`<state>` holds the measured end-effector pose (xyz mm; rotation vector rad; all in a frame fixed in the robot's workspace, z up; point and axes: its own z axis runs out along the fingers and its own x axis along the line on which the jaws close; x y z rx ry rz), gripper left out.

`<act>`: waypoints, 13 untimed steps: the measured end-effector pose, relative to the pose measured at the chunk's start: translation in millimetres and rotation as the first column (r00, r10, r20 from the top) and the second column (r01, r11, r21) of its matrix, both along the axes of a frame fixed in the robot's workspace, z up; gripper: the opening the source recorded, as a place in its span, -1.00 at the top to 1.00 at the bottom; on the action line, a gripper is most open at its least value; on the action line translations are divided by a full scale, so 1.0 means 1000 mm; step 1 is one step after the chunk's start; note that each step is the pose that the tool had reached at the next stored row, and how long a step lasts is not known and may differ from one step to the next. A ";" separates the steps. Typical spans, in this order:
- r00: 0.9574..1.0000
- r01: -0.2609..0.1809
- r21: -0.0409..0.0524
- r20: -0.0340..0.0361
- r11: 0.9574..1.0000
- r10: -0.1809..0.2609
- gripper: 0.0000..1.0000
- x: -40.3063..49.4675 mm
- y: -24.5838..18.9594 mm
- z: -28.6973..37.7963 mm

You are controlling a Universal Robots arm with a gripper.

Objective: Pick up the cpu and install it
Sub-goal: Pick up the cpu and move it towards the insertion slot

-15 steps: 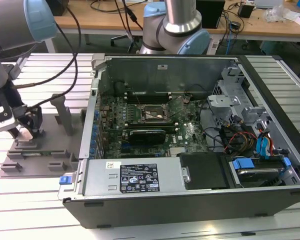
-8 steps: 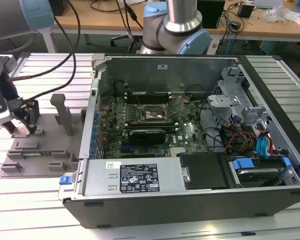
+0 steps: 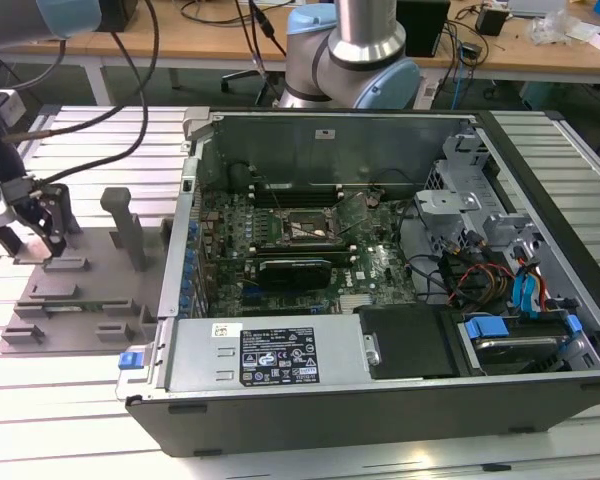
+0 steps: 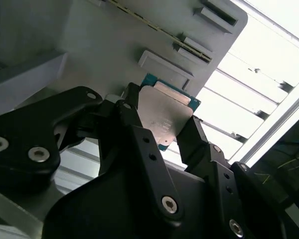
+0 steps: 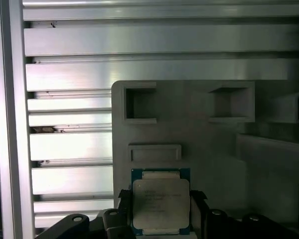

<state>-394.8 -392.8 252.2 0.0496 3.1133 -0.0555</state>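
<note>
The cpu (image 5: 161, 199) is a small square chip with a silvery top plate and a green rim. It sits between the black fingers of my gripper (image 5: 161, 205), one finger pressed against each side edge. In the second wrist view the cpu (image 4: 164, 117) is clamped the same way by the gripper (image 4: 162, 124), just above the grey plastic tray (image 4: 114, 45). In the exterior view the gripper (image 3: 52, 250) hangs over the tray (image 3: 80, 300) at the exterior view's left. The black socket frame (image 3: 302, 228) lies on the motherboard inside the open computer case (image 3: 380, 370).
The tray stands on a slatted aluminium table (image 5: 70, 144) and carries raised pockets (image 5: 139, 104) and an upright grey post (image 3: 125, 225). The case wall (image 3: 185, 230) rises between tray and motherboard. Cables, a black card (image 3: 292, 268) and drive bays (image 3: 520, 290) crowd the case.
</note>
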 end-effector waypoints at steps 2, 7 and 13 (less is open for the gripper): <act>1.000 0.000 0.000 0.000 1.000 0.000 -0.09 0.0000 0.0000 0.0044; 1.000 0.000 0.000 0.000 1.000 0.000 -0.09 0.0000 0.0000 0.0139; 1.000 0.000 0.000 0.000 1.000 0.000 -0.09 0.0000 0.0000 0.0267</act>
